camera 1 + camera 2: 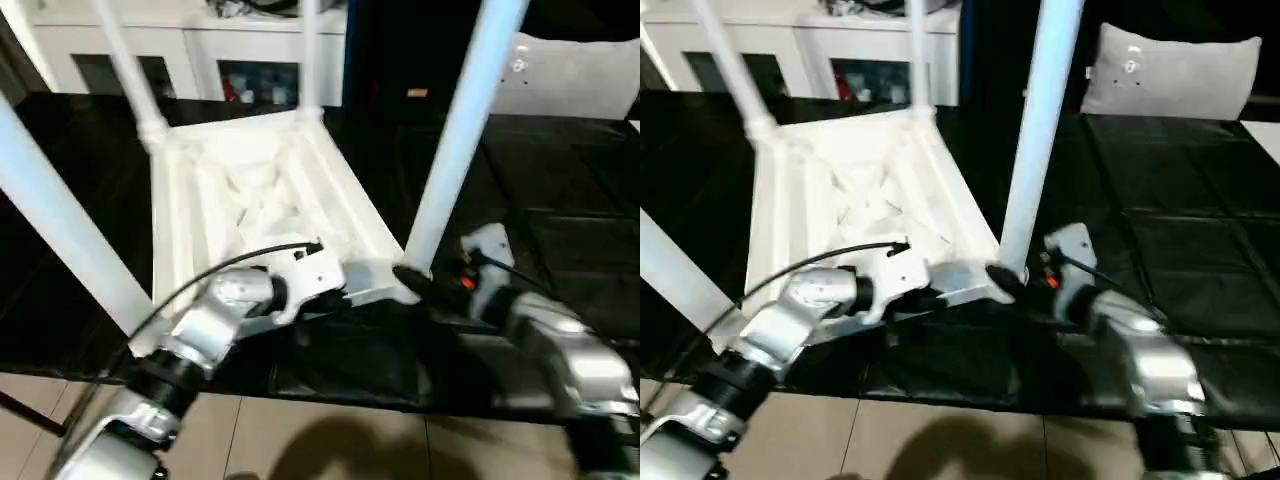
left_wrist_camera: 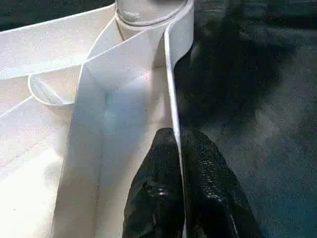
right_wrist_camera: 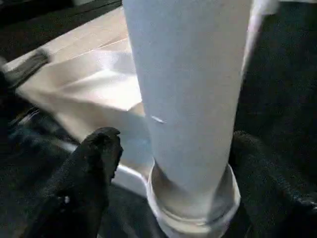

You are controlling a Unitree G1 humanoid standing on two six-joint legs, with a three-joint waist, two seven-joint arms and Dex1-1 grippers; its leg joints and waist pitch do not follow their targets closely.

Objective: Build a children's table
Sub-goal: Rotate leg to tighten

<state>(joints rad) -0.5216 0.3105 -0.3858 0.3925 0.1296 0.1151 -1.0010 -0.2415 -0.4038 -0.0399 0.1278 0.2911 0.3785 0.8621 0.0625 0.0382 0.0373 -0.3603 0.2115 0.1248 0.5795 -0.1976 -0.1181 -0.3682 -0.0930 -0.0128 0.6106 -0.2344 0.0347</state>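
head views — table top [image 1: 262, 205] upside down on black worktop [image 1: 560, 200], legs up; near-right leg [image 1: 462, 130] at 12 o'clock of right pincer [image 1: 412, 282] | left wrist — left pincer [image 2: 179, 193] pinched shut on top's rim | right wrist — right pincer's fingers [image 3: 89, 173] spread wide either side of leg's base, upright axis, not gripping
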